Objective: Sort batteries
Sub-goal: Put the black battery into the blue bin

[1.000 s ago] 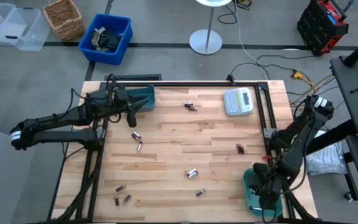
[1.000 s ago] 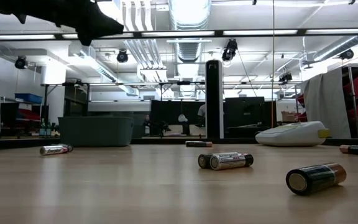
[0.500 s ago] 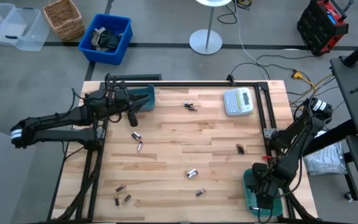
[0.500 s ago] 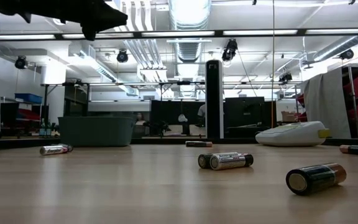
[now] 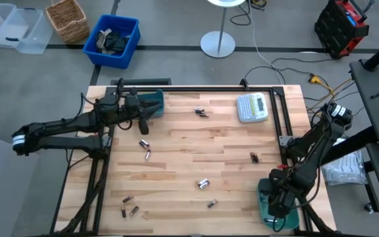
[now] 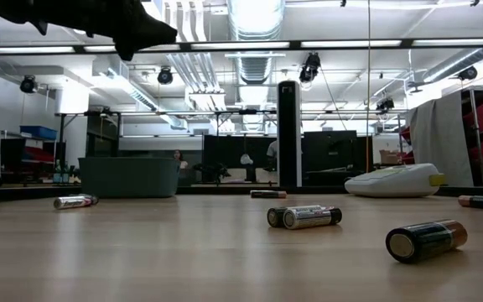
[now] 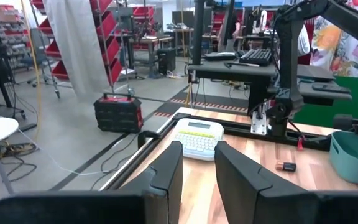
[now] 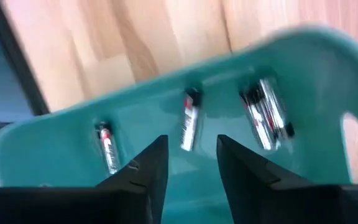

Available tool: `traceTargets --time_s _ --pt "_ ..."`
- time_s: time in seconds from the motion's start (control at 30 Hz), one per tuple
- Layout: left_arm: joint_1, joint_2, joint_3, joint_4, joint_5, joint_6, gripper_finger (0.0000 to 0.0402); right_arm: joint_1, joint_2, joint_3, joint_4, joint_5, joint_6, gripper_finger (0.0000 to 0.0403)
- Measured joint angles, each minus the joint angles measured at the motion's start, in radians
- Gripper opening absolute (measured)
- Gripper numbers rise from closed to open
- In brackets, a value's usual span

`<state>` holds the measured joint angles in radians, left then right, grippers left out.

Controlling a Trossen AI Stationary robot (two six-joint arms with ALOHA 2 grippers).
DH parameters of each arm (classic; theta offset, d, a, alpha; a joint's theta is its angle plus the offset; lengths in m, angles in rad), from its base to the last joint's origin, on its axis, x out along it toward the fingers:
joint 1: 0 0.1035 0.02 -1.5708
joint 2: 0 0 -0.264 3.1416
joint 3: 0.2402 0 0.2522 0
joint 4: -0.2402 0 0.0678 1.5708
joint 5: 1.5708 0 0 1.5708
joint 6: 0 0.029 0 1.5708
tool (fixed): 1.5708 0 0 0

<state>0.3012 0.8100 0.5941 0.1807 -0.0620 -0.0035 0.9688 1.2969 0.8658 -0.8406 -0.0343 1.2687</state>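
Several small batteries lie on their sides across the wooden table: a pair [image 5: 201,112] at the far side, two [image 5: 145,149] near the left, two [image 5: 254,157] at the right, and others [image 5: 202,183] toward the near edge. My left gripper [image 5: 141,124] hovers open above the table's far left, beside a teal bin [image 5: 153,102]; its fingers [image 7: 166,174] point level toward the right. My right gripper [image 8: 191,162] hangs open over a second teal bin [image 5: 260,197] at the near right corner. Four batteries [image 8: 190,121] lie on that bin's floor.
A grey-white label maker [image 5: 252,107] sits at the far right of the table, also seen past my left fingers [image 7: 197,138]. A black frame rail [image 5: 196,89] runs along the far edge and down the right side. In the low view, nearby batteries [image 6: 304,216] lie in front.
My left gripper has drifted a little toward the table's right, staying high above the wood. My right gripper has edged slightly toward the table's far side over its bin. The batteries on the table have kept their places.
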Motion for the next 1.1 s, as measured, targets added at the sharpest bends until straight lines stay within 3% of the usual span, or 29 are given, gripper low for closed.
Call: traceTargets --time_s 0.07,0.17,0.37,0.5,0.73,0.93,1.1 --pt "-0.001 0.004 0.0 -0.002 0.004 -0.007 0.0075 0.0 -0.002 0.021 0.004 0.052 -0.06 0.0137" --pt "-0.008 0.006 0.0 -0.003 0.028 -0.016 0.0075 -0.012 -0.005 0.066 0.006 0.221 -0.146 0.0145" --pt "-0.058 -0.015 0.0 -0.004 0.057 -0.017 0.0075 -0.126 -0.005 0.167 -0.008 0.485 -0.214 0.0132" --pt "-0.121 -0.031 0.0 -0.014 0.057 -0.017 0.0075 -0.258 -0.005 0.209 -0.022 0.51 -0.273 0.012" --pt "-0.26 -0.052 0.0 -0.084 0.048 -0.099 0.0075 -0.432 -0.005 0.195 0.108 0.517 -0.708 0.0107" --pt "-0.387 -0.047 0.0 -0.255 0.02 -0.334 0.0075 -0.529 -0.005 0.145 0.273 0.534 -0.977 0.0113" --pt "-0.513 -0.045 0.032 -0.509 0.021 -0.655 0.0075 -0.6 -0.005 0.125 0.292 0.535 -1.036 0.0123"
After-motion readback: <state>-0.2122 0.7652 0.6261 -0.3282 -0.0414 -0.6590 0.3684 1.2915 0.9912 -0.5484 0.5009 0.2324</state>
